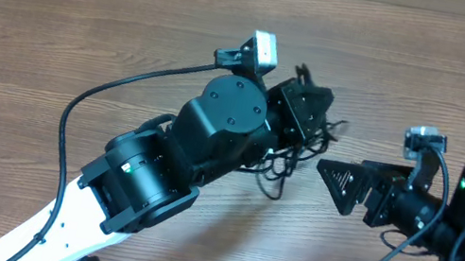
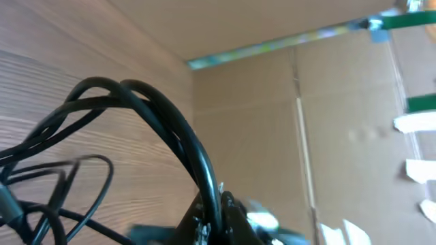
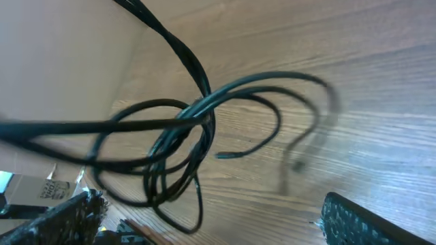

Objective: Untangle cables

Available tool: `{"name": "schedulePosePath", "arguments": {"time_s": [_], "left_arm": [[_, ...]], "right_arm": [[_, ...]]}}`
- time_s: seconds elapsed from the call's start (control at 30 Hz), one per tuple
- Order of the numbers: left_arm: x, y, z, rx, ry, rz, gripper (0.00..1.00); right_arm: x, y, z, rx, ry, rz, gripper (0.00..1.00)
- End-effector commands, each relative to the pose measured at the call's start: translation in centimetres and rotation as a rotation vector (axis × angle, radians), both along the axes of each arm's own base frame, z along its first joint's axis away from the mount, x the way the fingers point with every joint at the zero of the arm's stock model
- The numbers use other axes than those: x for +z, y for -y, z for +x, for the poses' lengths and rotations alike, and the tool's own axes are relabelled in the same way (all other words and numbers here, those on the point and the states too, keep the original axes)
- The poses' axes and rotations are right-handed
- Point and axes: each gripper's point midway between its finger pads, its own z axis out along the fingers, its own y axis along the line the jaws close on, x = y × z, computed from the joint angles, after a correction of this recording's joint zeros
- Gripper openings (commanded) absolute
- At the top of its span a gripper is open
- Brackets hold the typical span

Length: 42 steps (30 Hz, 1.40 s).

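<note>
The cables (image 1: 279, 171) hang as a knotted bundle of loops, seemingly lifted mostly clear of the table (image 1: 59, 23). Just above the bundle, the left gripper (image 1: 308, 125) pinches several strands tight. Beside the bundle, the right gripper (image 1: 334, 181) stands spread wide, holding nothing. It would do best to take one loose outer loop, not the knot, and draw it slowly away while the left holds firm.

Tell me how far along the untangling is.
Nothing looks freed yet: the thin black cables are one knotty bundle. In hand: the left gripper is shut on them, holding loops up. Left: the open right gripper, beside the bundle, has yet to pull any cord out.
</note>
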Motion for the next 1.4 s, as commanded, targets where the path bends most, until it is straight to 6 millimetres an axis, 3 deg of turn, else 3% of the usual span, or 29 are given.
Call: {"name": "schedulePosePath", "arguments": {"time_s": [0.0,0.17,0.23,0.33,0.57,0.77,1.0,1.23,1.37], "left_arm": [[1.9,0.9,-0.7,-0.057,0.0,-0.078,0.04],[1.4,2.6,-0.8,-0.103,-0.056,-0.125,0.04],[1.5,4.5,-1.5,-0.203,-0.059,-0.154,0.04],[2.3,6.2,-3.3,-0.351,-0.052,-0.196,0.04],[5.0,6.5,-5.5,-0.476,0.007,-0.267,0.04],[8.0,4.7,-6.8,-0.485,0.082,-0.32,0.04],[11.4,0.0,-6.3,-0.414,0.176,-0.36,0.04],[11.7,-2.3,-5.8,-0.441,0.197,-0.348,0.04],[11.6,-3.6,-4.3,-0.399,0.209,-0.335,0.04]], "right_arm": [[0.0,-0.1,0.9,0.003,-0.015,0.003,1.0],[-0.8,-0.5,2.2,0.02,-0.052,0.011,1.0],[-1.3,-0.4,3.4,0.004,-0.056,-0.003,0.99],[-3.5,1.6,5.5,-0.11,-0.1,-0.099,0.93],[-7.3,4.8,7.9,-0.296,-0.218,-0.234,0.93],[-9.9,6.8,8.1,-0.371,-0.307,-0.34,0.93],[-10.4,8.0,7.7,-0.413,-0.329,-0.401,0.93],[-11.3,9.7,6.3,-0.496,-0.404,-0.463,0.94],[-12.0,10.5,4.9,-0.509,-0.455,-0.519,0.94]]}}
